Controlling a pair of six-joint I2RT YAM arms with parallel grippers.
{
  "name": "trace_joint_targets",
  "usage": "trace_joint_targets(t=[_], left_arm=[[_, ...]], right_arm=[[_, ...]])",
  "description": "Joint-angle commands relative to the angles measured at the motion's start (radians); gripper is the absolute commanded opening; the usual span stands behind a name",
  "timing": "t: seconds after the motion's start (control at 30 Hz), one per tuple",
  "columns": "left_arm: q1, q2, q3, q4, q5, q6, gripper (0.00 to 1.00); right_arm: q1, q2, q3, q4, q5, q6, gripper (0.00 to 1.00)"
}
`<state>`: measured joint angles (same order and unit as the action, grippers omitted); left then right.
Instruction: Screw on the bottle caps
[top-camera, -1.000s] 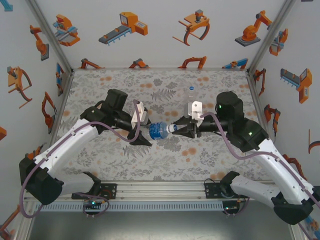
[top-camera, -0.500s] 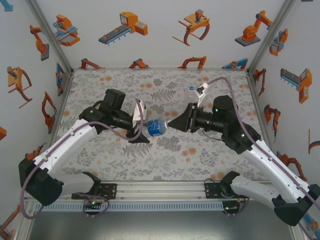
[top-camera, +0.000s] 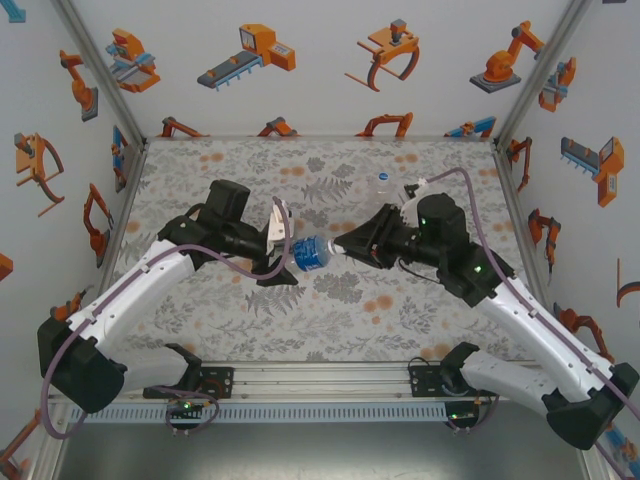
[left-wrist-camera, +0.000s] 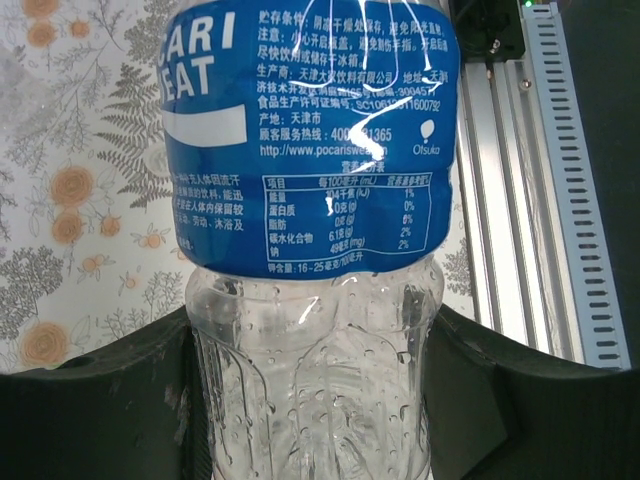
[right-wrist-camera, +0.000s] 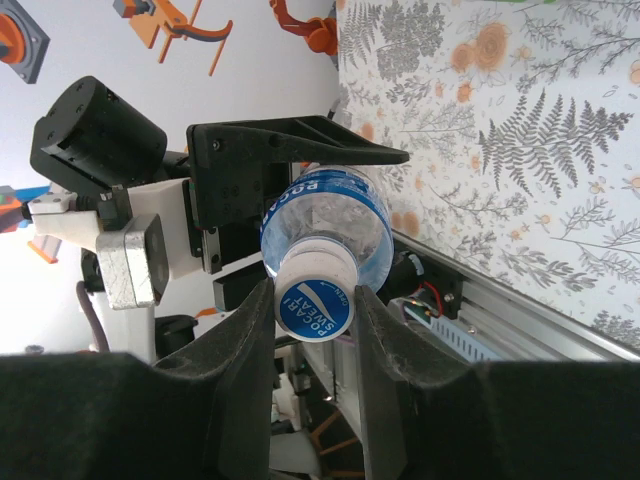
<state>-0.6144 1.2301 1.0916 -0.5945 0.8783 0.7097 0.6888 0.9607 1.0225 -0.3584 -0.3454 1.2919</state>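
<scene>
Two grippers, one bottle between them.

Top view: bottle (top-camera: 312, 255) lying level over the mat (top-camera: 220, 160), neck to the right. Left gripper (top-camera: 287, 262) at the bottle's base end, clamped on it. Right gripper (top-camera: 345, 247) at the bottle's neck end, closed narrow there; cap too small to make out. Second bottle (top-camera: 382, 184) upright, beyond the bottle and to its right, apart from both grippers.

Left wrist view: bottle (left-wrist-camera: 310, 150) with blue label band and printed text, clear ribbed body below the band, beaded with droplets. Left gripper (left-wrist-camera: 315, 335) around the clear body, fingers (left-wrist-camera: 110, 400) pressed against the bottle on either side. Rail (left-wrist-camera: 545, 200) right of the bottle, mat (left-wrist-camera: 70, 180) left of it.

Right wrist view: cap (right-wrist-camera: 314, 305) seated on the neck of the bottle (right-wrist-camera: 335, 215), blue top with white lettering, white skirt. Right gripper (right-wrist-camera: 313, 298) pinched on the cap, fingers (right-wrist-camera: 240, 360) touching it on both sides. Left gripper (right-wrist-camera: 270, 170) behind, gripping the bottle's far end.
</scene>
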Motion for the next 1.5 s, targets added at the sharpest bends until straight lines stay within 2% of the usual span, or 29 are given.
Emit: trace_joint_targets(t=[0.0, 0.07, 0.17, 0.37, 0.47, 0.6, 0.67, 1.0, 1.3, 1.37, 1.47], left_arm=[[-0.019, -0.017, 0.020, 0.088, 0.123, 0.013, 0.00], [-0.020, -0.018, 0.020, 0.066, 0.150, 0.048, 0.00], [-0.027, -0.030, 0.010, 0.040, 0.174, 0.111, 0.00], [-0.036, -0.033, 0.009, 0.029, 0.168, 0.122, 0.00], [-0.036, -0.033, 0.015, 0.028, 0.163, 0.116, 0.00], [-0.037, -0.022, 0.024, 0.029, 0.139, 0.094, 0.00], [-0.036, -0.021, 0.027, 0.028, 0.125, 0.086, 0.00], [-0.034, -0.018, 0.028, 0.028, 0.136, 0.079, 0.00], [-0.032, -0.015, 0.030, 0.028, 0.149, 0.078, 0.00], [-0.032, -0.013, 0.030, 0.029, 0.154, 0.077, 0.00], [-0.029, -0.009, 0.033, 0.029, 0.173, 0.076, 0.00]], right_arm=[[0.017, 0.015, 0.068, -0.089, -0.010, -0.106, 0.21], [0.012, 0.014, 0.094, -0.125, 0.003, -0.153, 0.18], [-0.007, 0.022, 0.116, -0.137, -0.047, -0.192, 0.13], [-0.014, 0.097, 0.162, -0.178, -0.155, -0.205, 0.07], [-0.011, 0.121, 0.174, -0.196, -0.170, -0.207, 0.08], [-0.010, 0.115, 0.151, -0.173, -0.172, -0.198, 0.15], [-0.010, 0.107, 0.165, -0.206, -0.146, -0.214, 0.25], [-0.011, 0.051, 0.237, -0.280, -0.016, -0.304, 0.56], [-0.012, 0.053, 0.298, -0.330, 0.015, -0.385, 0.59], [-0.012, 0.048, 0.322, -0.341, 0.022, -0.441, 0.59], [-0.011, 0.020, 0.342, -0.327, 0.032, -0.625, 0.58]])
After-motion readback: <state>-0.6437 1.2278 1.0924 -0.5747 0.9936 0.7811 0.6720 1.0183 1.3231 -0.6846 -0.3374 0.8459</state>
